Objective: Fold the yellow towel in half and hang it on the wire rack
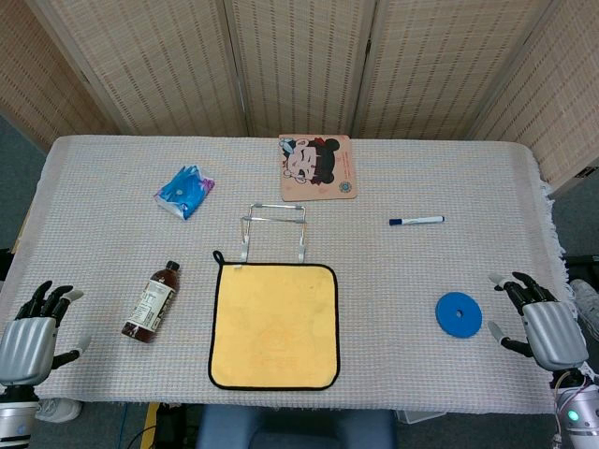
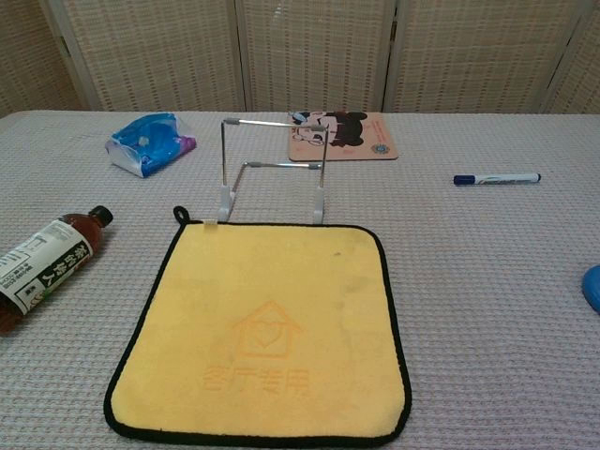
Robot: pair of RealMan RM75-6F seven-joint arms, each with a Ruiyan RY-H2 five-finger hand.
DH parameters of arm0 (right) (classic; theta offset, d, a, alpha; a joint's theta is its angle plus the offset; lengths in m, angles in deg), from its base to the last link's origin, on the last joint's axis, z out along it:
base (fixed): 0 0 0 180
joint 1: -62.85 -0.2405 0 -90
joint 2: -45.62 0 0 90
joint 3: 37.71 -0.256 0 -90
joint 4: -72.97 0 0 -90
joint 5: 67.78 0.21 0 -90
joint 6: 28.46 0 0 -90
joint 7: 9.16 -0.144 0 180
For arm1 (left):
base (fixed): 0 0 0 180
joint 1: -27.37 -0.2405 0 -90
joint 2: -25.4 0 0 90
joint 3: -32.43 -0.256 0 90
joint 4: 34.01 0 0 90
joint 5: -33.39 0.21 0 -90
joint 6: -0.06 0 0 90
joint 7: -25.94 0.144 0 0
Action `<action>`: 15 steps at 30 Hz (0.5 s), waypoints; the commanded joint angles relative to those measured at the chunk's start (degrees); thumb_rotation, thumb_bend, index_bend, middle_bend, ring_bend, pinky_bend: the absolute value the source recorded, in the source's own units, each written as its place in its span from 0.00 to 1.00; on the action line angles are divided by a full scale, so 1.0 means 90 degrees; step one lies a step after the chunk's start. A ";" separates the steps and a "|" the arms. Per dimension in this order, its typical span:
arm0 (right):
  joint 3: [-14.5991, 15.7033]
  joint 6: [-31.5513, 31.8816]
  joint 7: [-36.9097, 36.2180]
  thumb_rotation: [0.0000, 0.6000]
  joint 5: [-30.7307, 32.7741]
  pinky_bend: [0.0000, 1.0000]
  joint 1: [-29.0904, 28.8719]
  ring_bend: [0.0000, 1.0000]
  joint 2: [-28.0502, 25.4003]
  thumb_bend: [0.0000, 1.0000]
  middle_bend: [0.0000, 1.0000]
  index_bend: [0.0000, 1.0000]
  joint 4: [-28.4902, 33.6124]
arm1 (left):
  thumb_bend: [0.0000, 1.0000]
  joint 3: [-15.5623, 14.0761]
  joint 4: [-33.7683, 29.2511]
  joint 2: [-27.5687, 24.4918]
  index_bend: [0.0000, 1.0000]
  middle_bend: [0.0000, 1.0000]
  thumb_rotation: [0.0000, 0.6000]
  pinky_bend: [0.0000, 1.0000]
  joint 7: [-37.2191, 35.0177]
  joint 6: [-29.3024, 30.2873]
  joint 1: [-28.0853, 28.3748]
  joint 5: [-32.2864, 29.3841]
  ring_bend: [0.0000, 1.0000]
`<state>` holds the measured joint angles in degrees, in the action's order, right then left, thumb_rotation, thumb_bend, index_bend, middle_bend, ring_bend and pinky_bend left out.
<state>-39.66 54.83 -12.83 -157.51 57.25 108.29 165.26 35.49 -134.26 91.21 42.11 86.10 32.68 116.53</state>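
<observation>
On the tabletop, the yellow towel lies flat and unfolded just before the wire rack; folding hasn't begun. My left robot hand and right robot hand rest apart, empty. Next I'd pinch the soft, black-trimmed square's corners.

- A table covered in pale woven cloth is carrying everything.
- A yellow towel is lying flat near the front edge, the wire rack standing just behind it.
- A brown bottle is lying on its side to the towel's left.
- A blue packet, a cartoon mat, a blue marker and a blue disc are also resting there.
</observation>
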 commanded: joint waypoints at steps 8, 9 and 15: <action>-0.0007 0.0017 -0.0013 1.00 -0.0032 0.29 -0.0025 0.18 0.0007 0.30 0.32 0.16 -0.0006 | 0.25 -0.0002 0.0045 -0.0006 0.27 0.22 1.00 0.28 -0.0054 -0.0016 0.0027 0.0070 0.10; -0.0009 0.0043 -0.0021 1.00 -0.0052 0.29 -0.0024 0.18 0.0011 0.30 0.32 0.16 -0.0014 | 0.25 -0.0011 0.0060 -0.0014 0.28 0.22 1.00 0.28 -0.0090 -0.0011 0.0032 0.0115 0.10; 0.0017 0.0091 -0.0052 1.00 -0.0108 0.29 -0.0009 0.18 -0.0008 0.30 0.37 0.16 0.0005 | 0.25 -0.0125 0.0148 -0.0063 0.30 0.23 1.00 0.28 -0.0335 0.0049 0.0065 0.0553 0.12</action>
<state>-39.53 55.63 -13.27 -158.46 57.15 108.24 165.28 34.82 -133.38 90.80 39.92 86.30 33.10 120.15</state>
